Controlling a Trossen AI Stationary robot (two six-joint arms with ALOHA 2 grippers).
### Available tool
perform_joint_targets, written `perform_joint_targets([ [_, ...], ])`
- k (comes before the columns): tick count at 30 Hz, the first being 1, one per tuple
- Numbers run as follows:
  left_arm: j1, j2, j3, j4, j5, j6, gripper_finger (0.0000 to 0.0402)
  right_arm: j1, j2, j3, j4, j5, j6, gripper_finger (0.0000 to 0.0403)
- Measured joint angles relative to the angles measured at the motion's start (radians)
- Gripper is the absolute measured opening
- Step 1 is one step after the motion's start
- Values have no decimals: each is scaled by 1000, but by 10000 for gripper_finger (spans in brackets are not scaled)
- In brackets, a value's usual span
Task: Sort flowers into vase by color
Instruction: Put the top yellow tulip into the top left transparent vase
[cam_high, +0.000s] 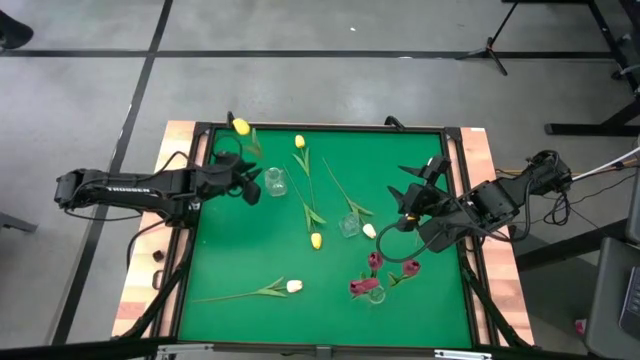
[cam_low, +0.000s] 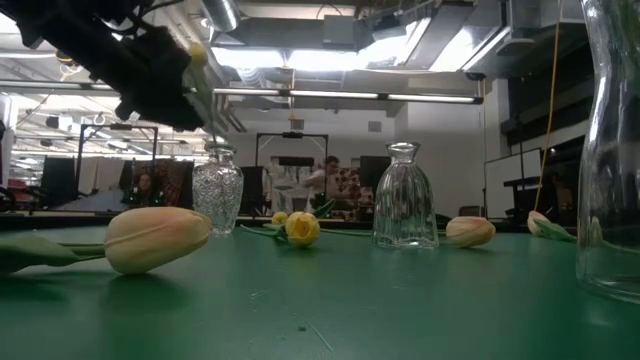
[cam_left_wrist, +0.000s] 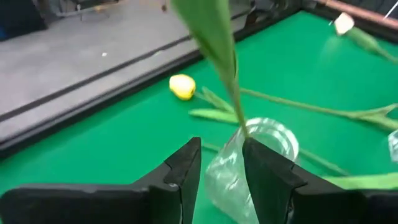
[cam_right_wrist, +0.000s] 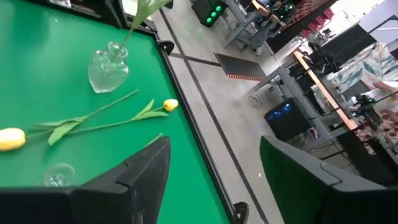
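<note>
Left wrist view | left gripper holds nothing | over vase

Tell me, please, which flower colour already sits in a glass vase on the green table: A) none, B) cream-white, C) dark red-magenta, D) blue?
C: the dark red-magenta tulip heads cluster at the small clear glass vase near the table's front right, while the cream-white tulip lies flat on the green table.
</note>
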Motion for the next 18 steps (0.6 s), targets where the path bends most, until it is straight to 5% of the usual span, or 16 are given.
perform_joint_targets([
  [8,-12,-4,0,-94,57,-126,118,-108,0,1,105,26,239,250],
  [18,-63,-5,0,-113,90,-181,118,-569,87,2,321,-521,249,250],
])
